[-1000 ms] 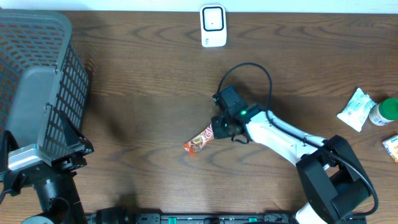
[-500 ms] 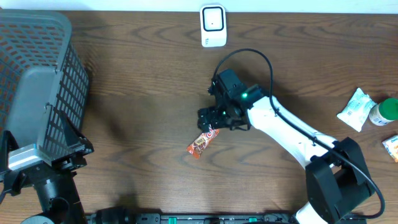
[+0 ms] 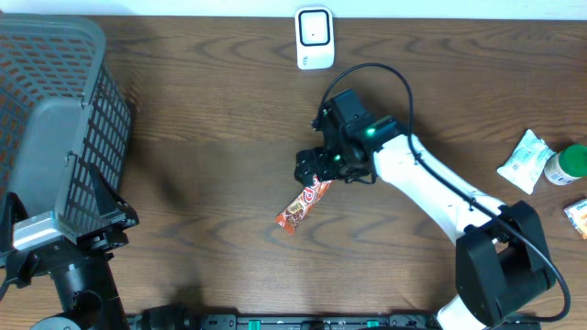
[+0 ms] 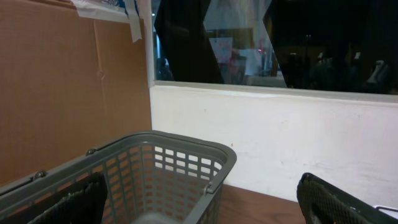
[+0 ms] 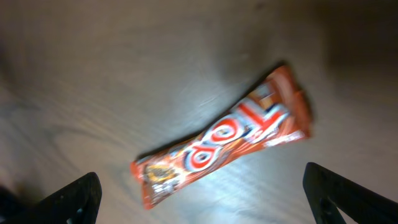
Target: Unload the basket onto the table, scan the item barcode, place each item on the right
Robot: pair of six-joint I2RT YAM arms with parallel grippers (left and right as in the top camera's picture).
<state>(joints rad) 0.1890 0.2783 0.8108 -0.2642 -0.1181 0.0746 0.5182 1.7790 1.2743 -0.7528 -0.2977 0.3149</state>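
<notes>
Candy bar [image 3: 303,205] in an orange and red wrapper is seen lying flat on the dark wooden surface [image 3: 202,137], near the middle. It is laid slantwise, with one end pointed up toward the right tool [image 3: 314,174]. In the overhead view, that tool is seen right by the bar's upper end. In the right wrist view, the bar [image 5: 224,146] is seen on the wood between the two dark fingertips [image 5: 68,199], and it is not touched by them. The right tool [image 5: 205,199] is spread wide and nothing is held in it.

A small white scanner [image 3: 314,38] is set at the far edge of the surface, well apart from the bar.

A big gray basket [image 3: 55,92] is placed at the left side. In the left wrist view, the basket [image 4: 174,155] is seen in front of a white wall, and the left tool [image 4: 199,208] is spread wide with nothing held in it.

At the right edge, a white packet [image 3: 525,160], a bottle with a green cap [image 3: 569,165] and a small orange packet [image 3: 578,218] are laid close together, well apart from the bar.
</notes>
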